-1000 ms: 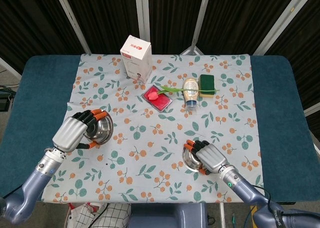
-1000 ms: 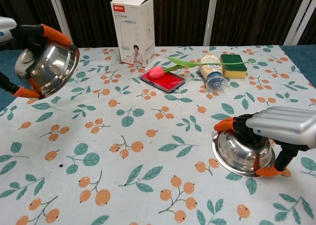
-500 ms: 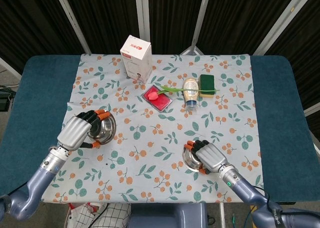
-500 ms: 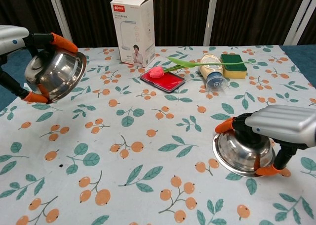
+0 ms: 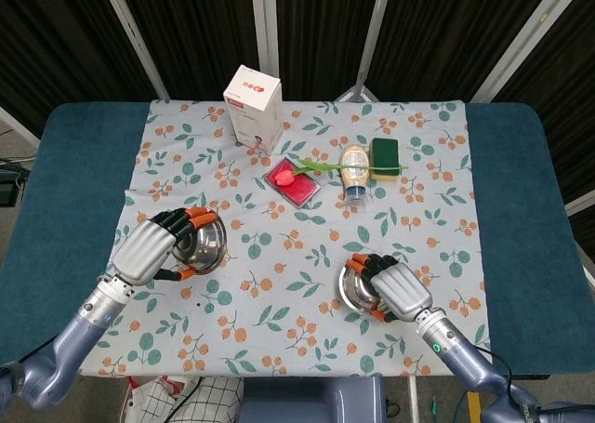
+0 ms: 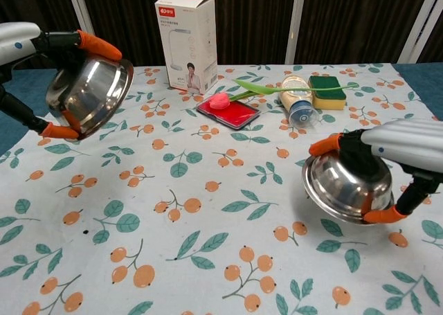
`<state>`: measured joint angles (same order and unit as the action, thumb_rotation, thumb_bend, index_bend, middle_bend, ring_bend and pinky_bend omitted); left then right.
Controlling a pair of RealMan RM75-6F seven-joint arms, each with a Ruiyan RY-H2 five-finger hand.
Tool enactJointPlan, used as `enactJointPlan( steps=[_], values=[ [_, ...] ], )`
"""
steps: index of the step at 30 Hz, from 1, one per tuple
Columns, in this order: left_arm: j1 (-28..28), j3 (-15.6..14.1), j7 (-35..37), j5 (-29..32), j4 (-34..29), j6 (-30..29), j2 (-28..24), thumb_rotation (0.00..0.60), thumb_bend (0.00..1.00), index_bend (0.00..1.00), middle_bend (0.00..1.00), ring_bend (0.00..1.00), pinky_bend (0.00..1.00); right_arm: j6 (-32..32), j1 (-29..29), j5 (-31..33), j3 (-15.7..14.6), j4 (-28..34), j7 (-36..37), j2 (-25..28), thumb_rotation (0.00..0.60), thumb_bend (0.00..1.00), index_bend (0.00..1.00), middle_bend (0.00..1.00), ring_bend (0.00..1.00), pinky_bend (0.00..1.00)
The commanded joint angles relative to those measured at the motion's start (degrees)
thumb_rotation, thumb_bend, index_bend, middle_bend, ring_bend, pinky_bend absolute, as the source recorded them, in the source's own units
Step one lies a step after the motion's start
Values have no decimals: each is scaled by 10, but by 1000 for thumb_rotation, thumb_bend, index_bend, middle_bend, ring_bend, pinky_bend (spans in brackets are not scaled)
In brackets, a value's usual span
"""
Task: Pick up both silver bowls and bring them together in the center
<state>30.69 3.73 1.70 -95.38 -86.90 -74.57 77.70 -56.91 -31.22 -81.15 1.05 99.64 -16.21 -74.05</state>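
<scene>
Silver bowls (image 6: 88,95) (image 6: 344,185) gripped in each hand's fingers (image 6: 95,45) (image 6: 326,145); box (image 6: 185,39) lettering unreadable.

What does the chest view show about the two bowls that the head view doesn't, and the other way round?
Only the chest view shows that both bowls are off the cloth and tilted: the left bowl high up, the right bowl just above the cloth, undersides in view. Only the head view shows the whole table and both forearms. Both show the left hand and right hand each holding a bowl, plus the white box, red pad, bottle and sponge.
</scene>
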Motion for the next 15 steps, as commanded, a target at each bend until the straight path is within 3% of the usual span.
enactJointPlan(
  steps=[1,5,9,13,15],
  values=[
    [0,-1,42,-30,15,-37,17,600,369,467,632,536,753,-44,15,-27,19,16,98,25,600,335,1000,970,1000,1000],
    [2,0,93,-62,38,-79,42,600,362,460,629,533,753,-65,20,-36,44,10,282,38,600,335,1000,971,1000,1000],
    [4,7,170,-85,70,-137,85,600,354,458,629,531,753,-47,22,-5,72,12,539,52,600,335,1000,972,1000,1000],
    [5,18,214,-99,102,-190,129,600,353,458,628,532,753,47,7,44,95,19,782,85,600,338,1000,971,1000,1000],
    [7,25,221,-106,118,-210,147,600,353,458,626,532,753,98,-5,46,100,9,867,99,600,340,1000,971,1000,1000]
  ],
)
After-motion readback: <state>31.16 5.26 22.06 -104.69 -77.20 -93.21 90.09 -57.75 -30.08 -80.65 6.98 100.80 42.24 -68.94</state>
